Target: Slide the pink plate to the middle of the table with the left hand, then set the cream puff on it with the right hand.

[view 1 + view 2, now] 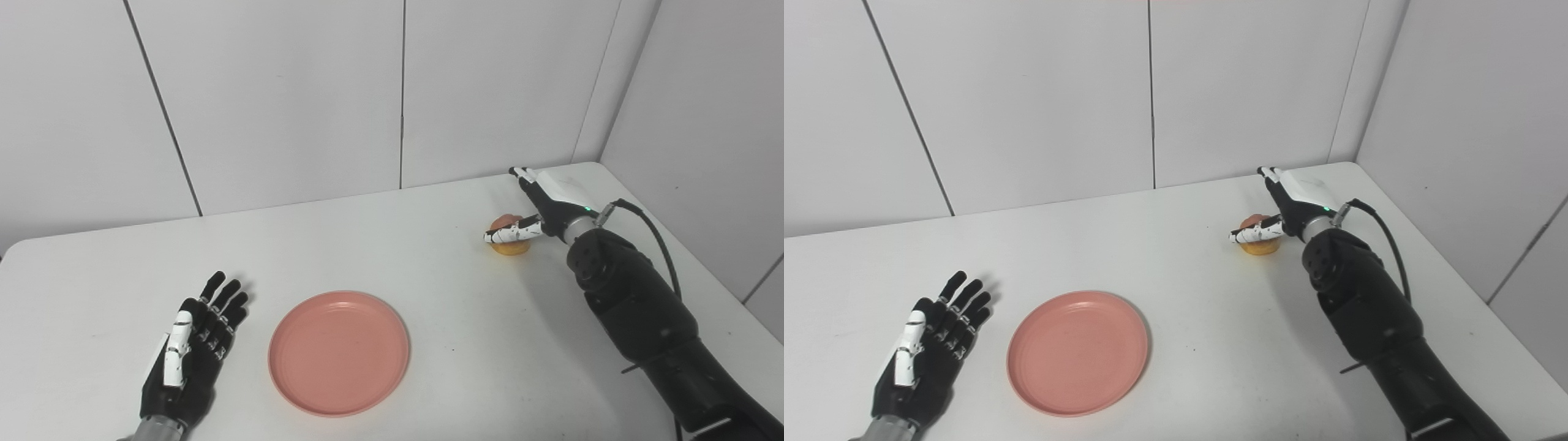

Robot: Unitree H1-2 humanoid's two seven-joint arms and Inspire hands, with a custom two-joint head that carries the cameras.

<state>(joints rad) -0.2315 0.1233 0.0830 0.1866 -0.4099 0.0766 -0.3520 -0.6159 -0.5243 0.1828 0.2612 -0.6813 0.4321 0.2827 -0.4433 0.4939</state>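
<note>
1. Now our left robot hand (193,343) rests open beside the pink plate (339,352), mid-counter (429,288).
2. Our right robot hand (539,211), fingers spread, reaches around the cream puff (511,245) far right.
3. Next, we judge: close, lift, carry to the plate.

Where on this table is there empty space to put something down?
Bare tabletop lies between the pink plate and the cream puff, and behind the left robot hand. Crowded only where the right robot hand meets the puff.
</note>
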